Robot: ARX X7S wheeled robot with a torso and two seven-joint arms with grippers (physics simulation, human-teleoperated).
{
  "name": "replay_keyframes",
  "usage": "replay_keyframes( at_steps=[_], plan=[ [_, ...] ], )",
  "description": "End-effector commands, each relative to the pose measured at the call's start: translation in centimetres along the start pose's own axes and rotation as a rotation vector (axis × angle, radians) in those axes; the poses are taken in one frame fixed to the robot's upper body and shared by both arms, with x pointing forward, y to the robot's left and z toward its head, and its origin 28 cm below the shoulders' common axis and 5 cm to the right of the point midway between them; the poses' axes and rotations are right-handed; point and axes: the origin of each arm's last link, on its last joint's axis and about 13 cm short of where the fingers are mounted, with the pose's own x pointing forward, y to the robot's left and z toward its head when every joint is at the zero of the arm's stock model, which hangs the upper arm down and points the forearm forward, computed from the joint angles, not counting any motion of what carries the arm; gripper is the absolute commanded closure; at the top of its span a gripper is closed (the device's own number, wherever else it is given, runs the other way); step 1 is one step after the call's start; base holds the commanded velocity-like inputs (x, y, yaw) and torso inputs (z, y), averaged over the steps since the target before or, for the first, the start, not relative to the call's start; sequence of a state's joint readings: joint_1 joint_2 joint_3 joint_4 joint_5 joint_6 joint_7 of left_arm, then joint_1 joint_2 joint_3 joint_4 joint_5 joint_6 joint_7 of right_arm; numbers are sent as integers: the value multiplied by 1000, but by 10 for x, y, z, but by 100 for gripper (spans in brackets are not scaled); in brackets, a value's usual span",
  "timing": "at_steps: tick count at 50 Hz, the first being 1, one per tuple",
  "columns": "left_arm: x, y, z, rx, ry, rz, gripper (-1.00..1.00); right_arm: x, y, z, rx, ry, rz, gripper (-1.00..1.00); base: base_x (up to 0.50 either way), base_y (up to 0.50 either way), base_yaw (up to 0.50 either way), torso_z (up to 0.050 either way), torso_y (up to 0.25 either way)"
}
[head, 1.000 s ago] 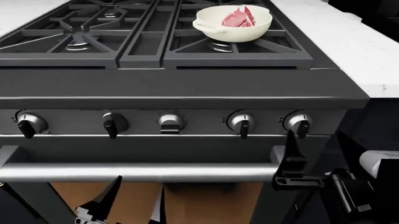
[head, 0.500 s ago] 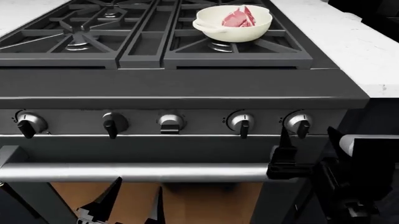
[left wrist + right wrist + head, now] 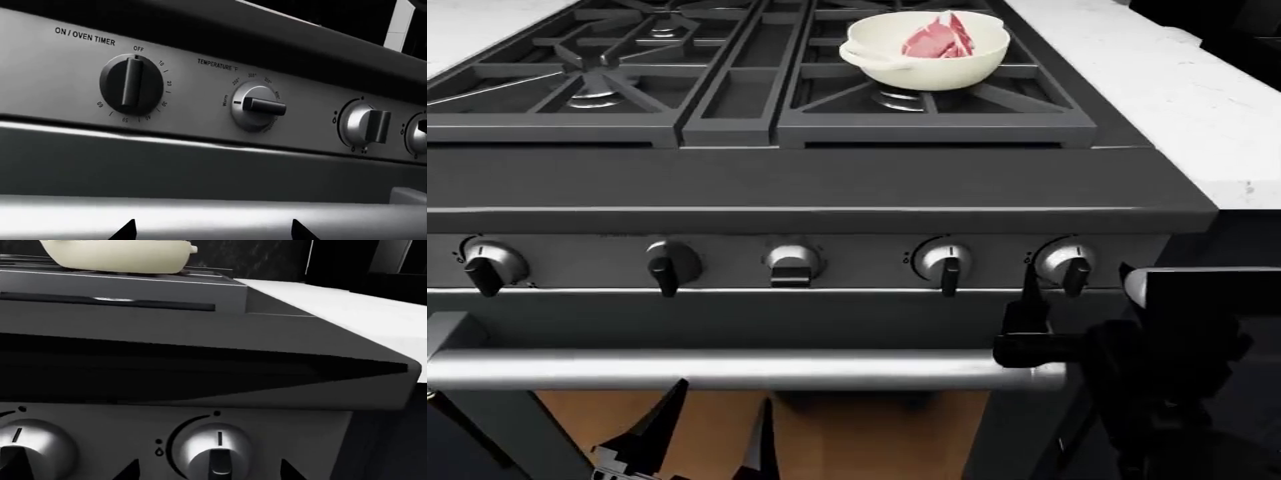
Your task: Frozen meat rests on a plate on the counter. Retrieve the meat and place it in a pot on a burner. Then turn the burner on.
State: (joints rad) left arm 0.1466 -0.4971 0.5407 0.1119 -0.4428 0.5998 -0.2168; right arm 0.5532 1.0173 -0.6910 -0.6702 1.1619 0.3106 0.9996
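Observation:
The cream pot [image 3: 924, 62] stands on the front right burner [image 3: 894, 98], with the red-pink meat [image 3: 938, 38] lying inside it. The pot's side [image 3: 120, 255] also shows in the right wrist view. My right gripper [image 3: 1074, 292] is open in front of the stove's control panel, its fingertips [image 3: 128, 471] either side of the rightmost knob [image 3: 215, 452], which they do not touch. That knob's [image 3: 1068, 266] handle stands vertical. My left gripper [image 3: 710, 437] hangs open low by the oven door, holding nothing. The plate is out of view.
Several knobs [image 3: 944, 262] line the steel panel above the oven handle bar [image 3: 721, 368]. The left wrist view faces the oven timer dial [image 3: 131, 84] and the temperature dial [image 3: 257, 106]. The white counter [image 3: 1174, 95] runs to the right of the stove.
My right gripper has moved left and a little up, closing in on the rightmost knob. The left gripper, pot and meat have not moved.

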Motion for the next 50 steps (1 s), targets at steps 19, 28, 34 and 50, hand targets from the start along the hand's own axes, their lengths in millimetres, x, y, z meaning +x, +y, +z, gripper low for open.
replay_keyframes(
  at_steps=[19,28,34,50],
  plan=[
    [0,2,-4,-12,29,36,-100,13,-4,-8,-1,35,-20,-100,0,0,0,0,0],
    [1,3,-4,-15,31,41,-100,17,-4,-7,-1,28,-27,100,0,0,0,0,0],
    [0,3,-4,-19,32,43,-100,16,-3,-6,1,18,-25,100,2,0,0,0,0],
    [-3,4,-1,-31,16,55,-100,17,3,-5,-10,10,-11,100,4,1,2,0,0]
  ],
)
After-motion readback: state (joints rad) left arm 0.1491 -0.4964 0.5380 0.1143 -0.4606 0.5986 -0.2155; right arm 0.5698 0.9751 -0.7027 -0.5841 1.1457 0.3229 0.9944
